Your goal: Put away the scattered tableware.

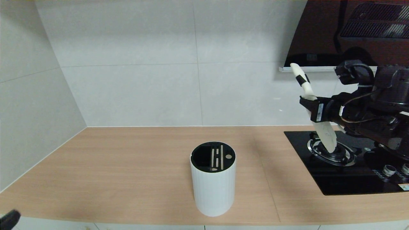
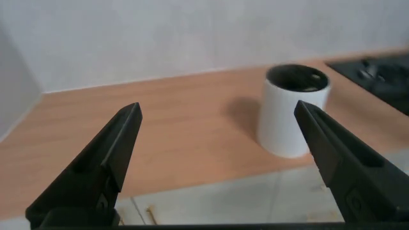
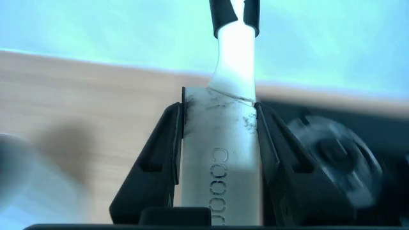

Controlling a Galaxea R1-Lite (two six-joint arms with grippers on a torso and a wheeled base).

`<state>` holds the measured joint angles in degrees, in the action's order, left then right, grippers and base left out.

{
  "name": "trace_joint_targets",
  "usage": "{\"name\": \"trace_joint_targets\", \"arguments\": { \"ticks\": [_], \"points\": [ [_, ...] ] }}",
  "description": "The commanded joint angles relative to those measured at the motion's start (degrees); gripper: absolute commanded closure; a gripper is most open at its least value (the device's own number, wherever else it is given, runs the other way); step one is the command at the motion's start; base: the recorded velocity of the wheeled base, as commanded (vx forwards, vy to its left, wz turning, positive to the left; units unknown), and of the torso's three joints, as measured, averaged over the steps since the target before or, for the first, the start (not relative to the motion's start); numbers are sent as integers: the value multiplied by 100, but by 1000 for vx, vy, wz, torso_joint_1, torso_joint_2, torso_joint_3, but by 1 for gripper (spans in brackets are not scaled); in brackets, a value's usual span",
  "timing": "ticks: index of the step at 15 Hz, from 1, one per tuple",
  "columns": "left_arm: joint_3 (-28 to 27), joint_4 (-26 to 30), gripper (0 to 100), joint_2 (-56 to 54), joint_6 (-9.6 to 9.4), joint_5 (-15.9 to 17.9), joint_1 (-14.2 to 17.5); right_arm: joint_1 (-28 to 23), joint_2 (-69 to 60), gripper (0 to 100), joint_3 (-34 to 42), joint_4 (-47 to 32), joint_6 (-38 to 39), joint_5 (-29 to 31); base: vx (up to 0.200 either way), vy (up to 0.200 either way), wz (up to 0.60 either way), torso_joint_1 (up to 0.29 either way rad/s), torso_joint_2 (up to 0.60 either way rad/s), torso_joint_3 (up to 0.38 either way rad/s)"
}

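- I have the right gripper (image 1: 314, 108) clamped tight on a white utensil (image 1: 327, 137). It looks like a knife, though I can't be sure from this angle.
- It hangs blade-down over the stove burner (image 1: 332, 153), handle up, well apart from the white holder (image 1: 213, 185) on the counter (image 1: 127, 166).
- I judge this the carry step: the utensil is lifted but not yet stowed.
- Next I'd swing it across to my left gripper and let that take the handle before my right lets go.
- My left gripper (image 2: 217, 115) sits low by the counter edge, jaws wide apart and holding nothing.
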<state>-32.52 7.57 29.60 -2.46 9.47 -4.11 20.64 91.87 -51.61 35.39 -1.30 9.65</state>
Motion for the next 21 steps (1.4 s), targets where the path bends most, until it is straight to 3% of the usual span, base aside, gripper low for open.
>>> {"name": "trace_joint_targets", "arguments": {
  "ticks": [1,3,5,8,9,11,12,14,16,21],
  "points": [
    [-659,-775,0,2481,53,274,-538,889,-371,100,-33,-102,7,142,0,0,0,0,0,0],
    [-386,-1873,0,3395,1055,274,-1699,1390,-433,100,187,-94,7,432,0,0,0,0,0,0],
    [-228,-2866,0,3983,1969,274,-2402,1803,-442,100,371,-85,34,502,0,0,0,0,0,0],
    [-52,-4141,0,4441,2980,283,-2929,2647,-363,100,371,-76,552,476,0,0,0,0,0,0],
    [-17,-4791,0,4634,3595,292,-3105,3087,-143,100,354,-67,895,423,0,0,0,0,0,0],
    [0,-5600,0,4933,4360,327,-3131,3368,411,100,222,249,1352,450,0,0,0,0,0,0],
    [18,-5820,0,5091,4535,336,-3140,3394,551,100,240,680,1335,467,0,0,0,0,0,0],
    [36,-6066,0,5355,4544,327,-3158,3711,604,100,380,996,1326,502,0,0,0,0,0,0],
    [36,-6250,0,5530,4535,266,-3316,3816,595,100,371,1005,1264,485,0,0,0,0,0,0],
    [9,-6681,0,5838,4500,239,-3333,3957,762,100,415,1005,1211,467,0,0,0,0,0,0]
  ]
}}
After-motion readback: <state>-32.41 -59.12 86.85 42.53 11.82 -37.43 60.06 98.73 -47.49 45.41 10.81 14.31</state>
